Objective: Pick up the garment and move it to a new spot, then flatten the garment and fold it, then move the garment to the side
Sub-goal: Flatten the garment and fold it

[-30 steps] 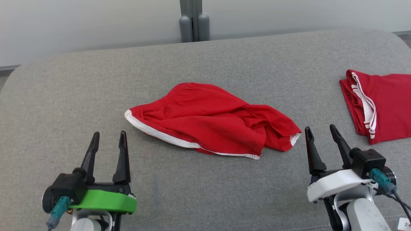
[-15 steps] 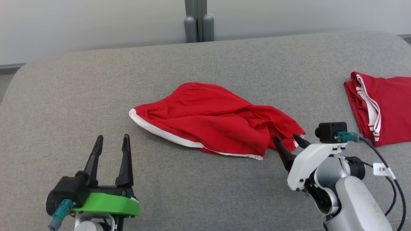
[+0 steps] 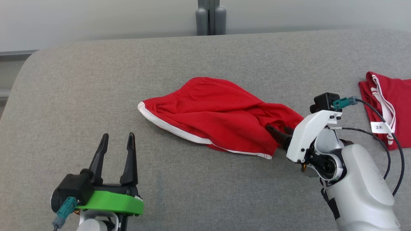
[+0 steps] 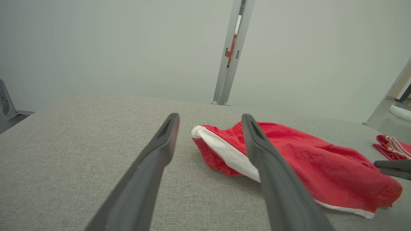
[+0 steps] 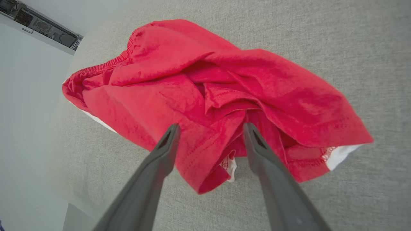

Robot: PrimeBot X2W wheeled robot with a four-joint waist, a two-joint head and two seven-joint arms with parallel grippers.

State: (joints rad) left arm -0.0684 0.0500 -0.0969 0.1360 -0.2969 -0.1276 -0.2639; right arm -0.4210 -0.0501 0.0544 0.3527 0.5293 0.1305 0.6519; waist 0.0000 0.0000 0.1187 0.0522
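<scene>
The garment (image 3: 215, 114) is a pair of red shorts with white trim, lying crumpled in the middle of the grey cushioned surface (image 3: 192, 57). My right gripper (image 3: 280, 132) hovers open over its right end, fingers pointing left and down. In the right wrist view the right gripper (image 5: 210, 128) straddles a rumpled fold of the garment (image 5: 205, 83) near the leg hem, with nothing pinched. My left gripper (image 3: 117, 138) stands open at the lower left, short of the garment. From the left wrist, the left gripper (image 4: 210, 118) points toward the white-trimmed end of the garment (image 4: 289, 154).
A second red garment with white stripes (image 3: 390, 109) lies folded at the right edge. A grey post (image 3: 210, 17) stands behind the surface against a pale wall. Bare grey surface stretches left of and in front of the shorts.
My right gripper has swung up and left from the lower right, tilted over, and reached the garment's right end. The head camera has drifted, shifting the scene rightward. My left gripper stays put.
</scene>
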